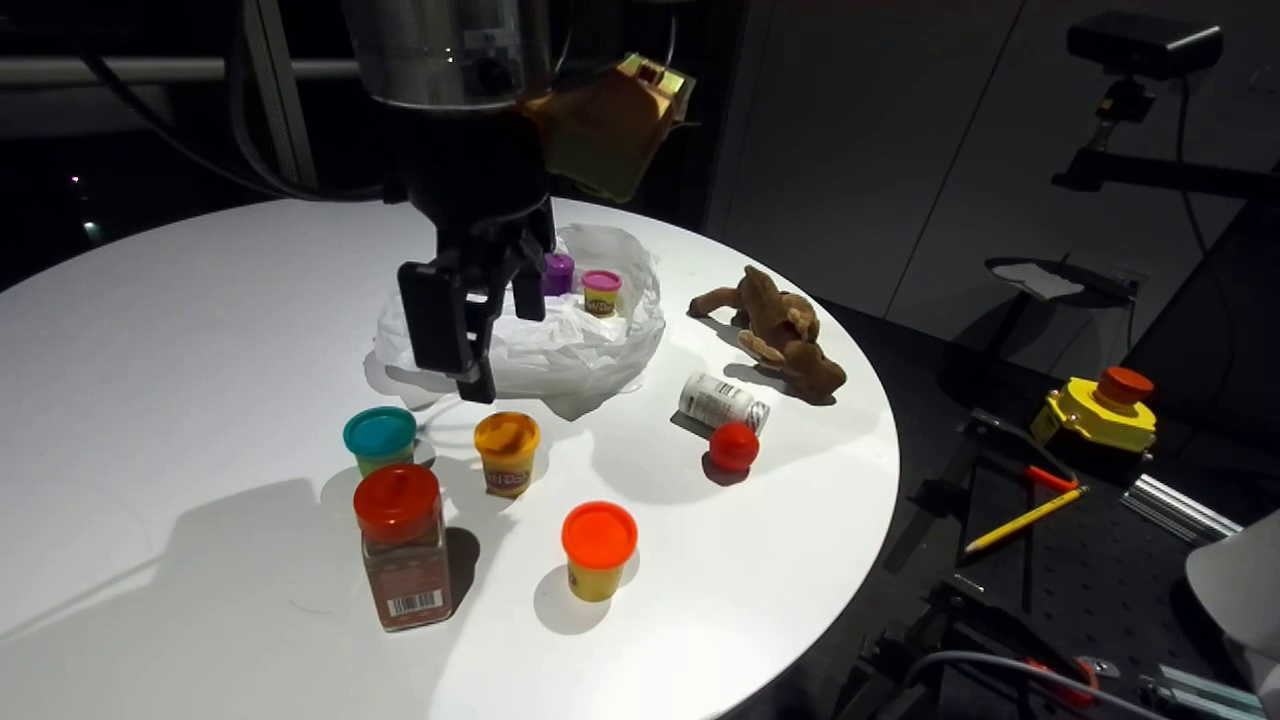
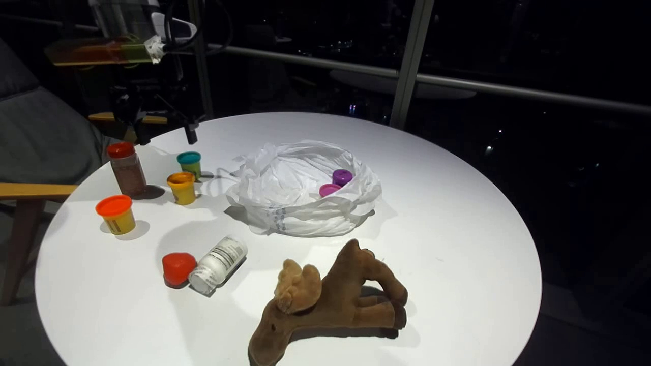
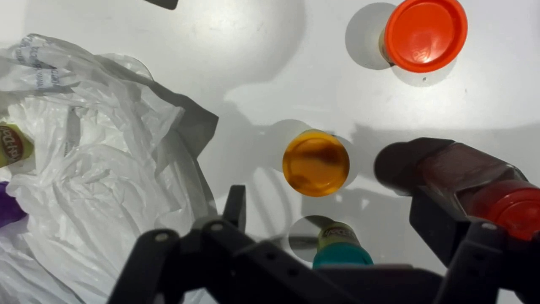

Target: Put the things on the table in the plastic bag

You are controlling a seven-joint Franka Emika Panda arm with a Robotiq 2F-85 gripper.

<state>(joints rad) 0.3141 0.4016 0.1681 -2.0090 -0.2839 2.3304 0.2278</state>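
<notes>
Arm [image 1: 450, 55]: drops in from the top edge, left of centre, in both exterior views, its wrist pointed down at the tabletop [image 1: 200, 400].
End effector [image 2: 168, 136]: hangs in the air with its fingers [image 2: 191, 134] spread wide apart; it runs along the bottom of the wrist view.
Teal jar [image 2: 189, 165]: small, upright, teal lid on a yellow-green body.
Orange jar [image 2: 182, 189]: small, upright, yellow body, orange lid darkened in part by shadow.
Red-orange jar [image 1: 598, 545]: small, upright, bright lid, yellow body.
Brown jar [image 1: 405, 565]: taller, square-sided, see-through walls over brown contents, red lid, barcode near the base.
Plastic bag [image 2: 310, 221]: whitish, crinkled, mouth spread, blue print on its wall; the purple jar [image 2: 342, 177] and the pink-lidded jar [image 1: 601, 294] are inside.
Plush toy [image 2: 330, 305]: brown with paler tufts at the head, lying on its side at the bottom centre in an exterior view, well apart from the end effector.
White bottle [image 2: 222, 260]: also on its side, just beside a red rounded object [image 2: 178, 268].
Under the fingers: teal, orange and brown jars, all lower than the fingertips and apart from them in both exterior views.
Wrist view: orange jar near the centre, above the finger gap; teal jar at lower centre, partly covered by the end effector; brown jar at lower right, partly behind a fingertip; red-orange jar at upper right; bag down the left side.
</notes>
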